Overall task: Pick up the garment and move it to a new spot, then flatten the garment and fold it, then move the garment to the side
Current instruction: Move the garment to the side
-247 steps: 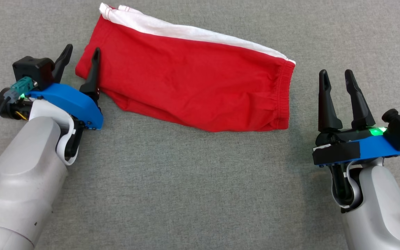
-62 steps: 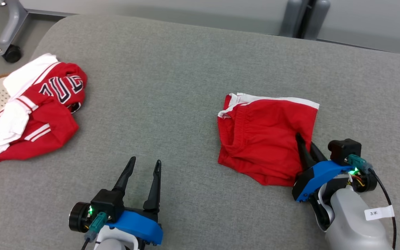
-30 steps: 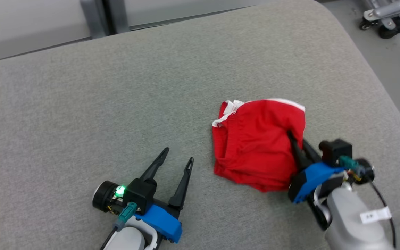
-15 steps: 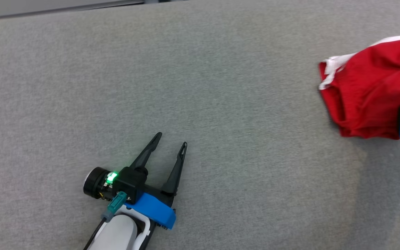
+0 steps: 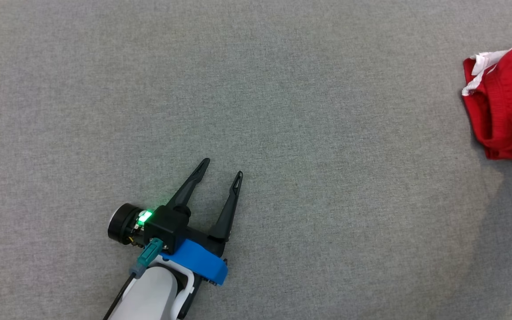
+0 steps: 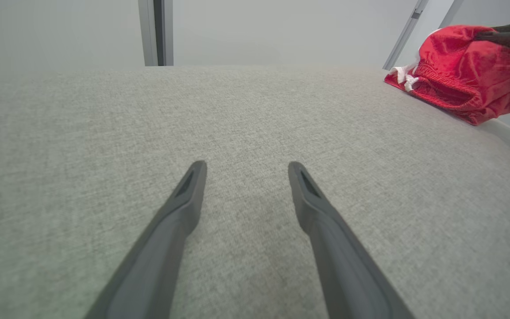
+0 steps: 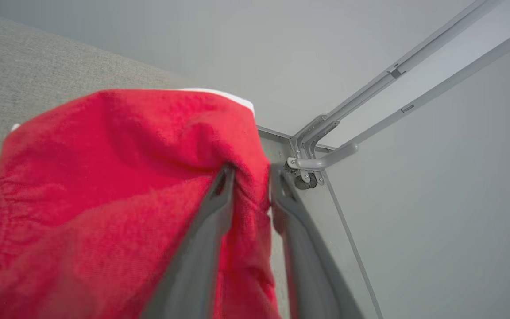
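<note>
Right wrist view: we see our right gripper slightly parted around a fold of the red garment at the edge of the counter, grip unclear; head view: left gripper wide apart over the counter.

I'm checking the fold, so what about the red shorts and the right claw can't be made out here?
1. Head view: the red shorts are cut off by the right edge, so their outline and fold cannot be judged.
2. Right wrist view: cloth is bunched between the fingers of the right claw, close and blurred; gripped or loose, cannot tell.
3. Left wrist view: the shorts are small, far off and cut by the right edge.
</note>
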